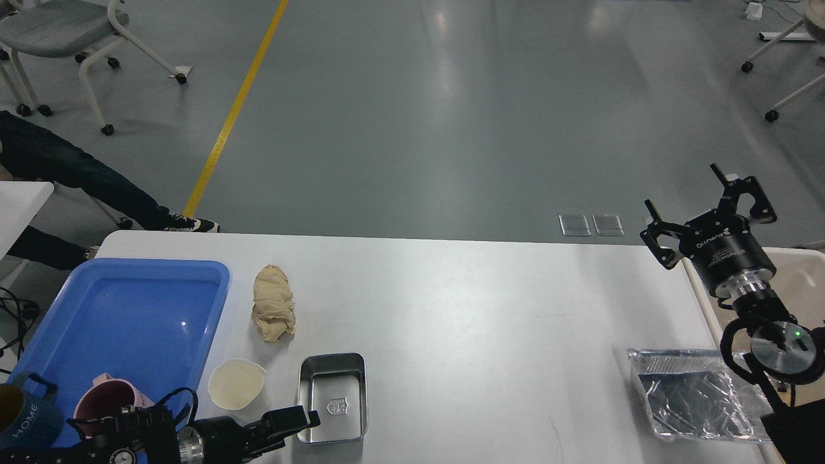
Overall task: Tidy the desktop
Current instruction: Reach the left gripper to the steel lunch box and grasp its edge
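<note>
The white desktop (pixel 490 309) fills the lower half of the head view. On it lie a crumpled beige cloth (pixel 274 312), a white cup (pixel 236 384), a rectangular metal tin (pixel 332 397) and a crinkled foil tray (pixel 696 403). My left gripper (pixel 303 419) lies low at the front edge, pointing right, its tip at the tin's left rim just right of the cup. Its fingers overlap and are too dark to separate. My right gripper (pixel 699 201) hangs above the table's far right corner, open and holding nothing.
A blue tray (pixel 129 303) sits at the left, holding a pink mug (pixel 103 401) and a dark blue mug (pixel 22 419) at its near end. A beige bin (pixel 802 283) stands beyond the right edge. A seated person's legs (pixel 77 180) are at the far left.
</note>
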Robot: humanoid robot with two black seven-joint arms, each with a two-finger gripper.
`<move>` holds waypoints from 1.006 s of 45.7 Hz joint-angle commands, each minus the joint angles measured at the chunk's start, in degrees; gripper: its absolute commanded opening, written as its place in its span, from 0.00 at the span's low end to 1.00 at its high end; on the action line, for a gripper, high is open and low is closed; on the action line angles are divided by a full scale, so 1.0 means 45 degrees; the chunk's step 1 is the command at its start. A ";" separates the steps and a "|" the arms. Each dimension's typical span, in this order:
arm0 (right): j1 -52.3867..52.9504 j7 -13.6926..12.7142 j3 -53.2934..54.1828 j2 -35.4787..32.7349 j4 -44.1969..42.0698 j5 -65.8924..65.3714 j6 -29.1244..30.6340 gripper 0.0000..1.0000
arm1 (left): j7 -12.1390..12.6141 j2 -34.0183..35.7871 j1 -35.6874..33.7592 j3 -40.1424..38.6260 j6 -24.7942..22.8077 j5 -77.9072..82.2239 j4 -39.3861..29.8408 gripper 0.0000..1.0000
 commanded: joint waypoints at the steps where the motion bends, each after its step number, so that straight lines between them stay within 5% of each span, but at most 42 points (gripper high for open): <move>1: 0.0001 0.0000 -0.0002 -0.0001 0.0000 -0.0002 0.0000 1.00 | 0.0021 -0.0160 0.0052 0.0024 0.0243 0.0097 0.0077 0.73; 19: 0.0001 0.0000 -0.0002 -0.0020 0.0000 -0.0002 0.0000 1.00 | 0.0100 -0.0648 0.0032 0.0727 0.0654 0.0096 0.0605 0.51; 32: 0.0001 0.0000 -0.0002 -0.0001 0.0000 -0.0002 0.0020 1.00 | -0.0349 -0.0902 0.0012 0.0727 0.0790 0.0077 0.0878 0.02; 46: 0.0001 0.0000 -0.0002 -0.0001 -0.0001 -0.0002 0.0000 1.00 | -0.0447 -0.1078 0.0032 0.0746 0.0927 0.0057 0.0976 0.00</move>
